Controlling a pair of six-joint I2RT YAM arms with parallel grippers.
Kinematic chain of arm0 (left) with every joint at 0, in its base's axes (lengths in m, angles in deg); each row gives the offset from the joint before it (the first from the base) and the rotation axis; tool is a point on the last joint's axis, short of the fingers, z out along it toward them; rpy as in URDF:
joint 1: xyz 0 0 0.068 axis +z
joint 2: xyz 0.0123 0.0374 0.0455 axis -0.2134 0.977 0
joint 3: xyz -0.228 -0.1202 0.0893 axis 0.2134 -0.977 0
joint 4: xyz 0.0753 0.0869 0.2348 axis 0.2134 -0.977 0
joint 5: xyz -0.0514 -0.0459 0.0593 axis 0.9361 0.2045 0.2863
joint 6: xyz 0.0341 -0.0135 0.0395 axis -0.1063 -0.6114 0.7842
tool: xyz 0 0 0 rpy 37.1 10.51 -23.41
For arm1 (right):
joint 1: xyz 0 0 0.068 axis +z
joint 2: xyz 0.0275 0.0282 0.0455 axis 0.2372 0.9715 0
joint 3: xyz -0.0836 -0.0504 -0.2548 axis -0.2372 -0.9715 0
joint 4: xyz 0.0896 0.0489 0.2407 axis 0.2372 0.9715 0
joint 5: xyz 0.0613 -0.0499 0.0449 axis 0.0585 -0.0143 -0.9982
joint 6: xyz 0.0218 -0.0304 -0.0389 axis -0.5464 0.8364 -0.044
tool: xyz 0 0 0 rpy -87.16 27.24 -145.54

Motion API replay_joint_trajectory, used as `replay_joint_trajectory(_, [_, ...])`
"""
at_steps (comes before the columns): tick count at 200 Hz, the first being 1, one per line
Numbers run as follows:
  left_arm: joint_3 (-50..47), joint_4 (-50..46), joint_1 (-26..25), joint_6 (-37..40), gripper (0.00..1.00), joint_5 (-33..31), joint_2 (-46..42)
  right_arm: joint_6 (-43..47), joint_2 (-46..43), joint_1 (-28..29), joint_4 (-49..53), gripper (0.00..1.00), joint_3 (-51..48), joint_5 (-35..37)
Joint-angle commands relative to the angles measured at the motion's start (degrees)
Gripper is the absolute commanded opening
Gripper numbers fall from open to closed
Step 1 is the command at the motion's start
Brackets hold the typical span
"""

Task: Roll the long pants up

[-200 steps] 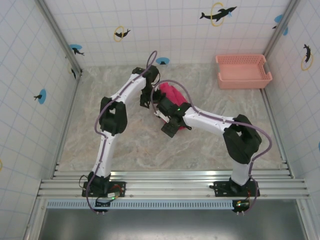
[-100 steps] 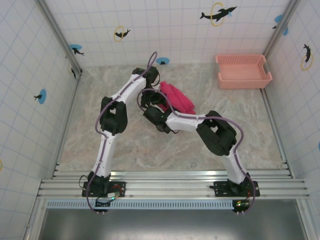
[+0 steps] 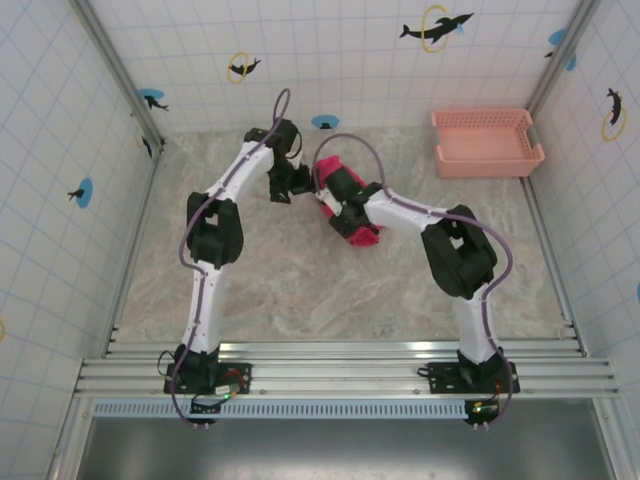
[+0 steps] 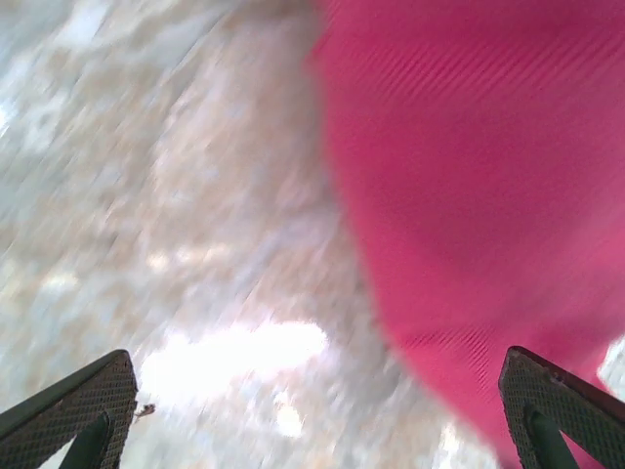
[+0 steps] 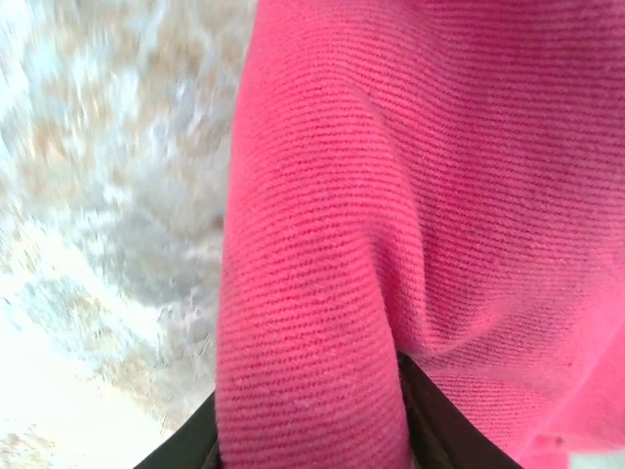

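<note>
Right wrist: R gripper (image 5: 311, 422) pinching fold of long pants (image 5: 391, 195); L gripper (image 4: 312, 415) spread wide just beside them

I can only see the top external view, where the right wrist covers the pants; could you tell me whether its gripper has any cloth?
Observer: Yes. In the right wrist view a thick fold of the pants sits pinched in the right gripper, a dark finger on each side.
Operator: Thank you. Is the left gripper holding anything?
Observer: No. Its wrist view shows the left gripper wide open over bare table, nothing between its fingers.
Operator: How near the cloth is it?
Observer: The pants' edge reaches the finger at that picture's right; whether they touch I cannot tell.
</note>
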Motion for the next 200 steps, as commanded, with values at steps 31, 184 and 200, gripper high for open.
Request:
replay_joint_trajectory(31, [-2.12,-5.61,1.76,2.43,0.97,-3.88,-8.70,-26.40,-0.60,-10.27,-18.91,0.28,-11.04,-46.69])
replay_joint_trajectory(184, [7.34,1.71,-7.20,-9.96,0.97,-1.92,5.51,-63.02,7.74,-18.52,-63.18,0.24,-36.22,-52.92])
replay_joint_trajectory(200, [8.16,2.51,-7.20,-10.91,0.97,-1.50,6.53,-59.10,7.91,-18.71,-55.60,0.24,-34.60,-53.60])
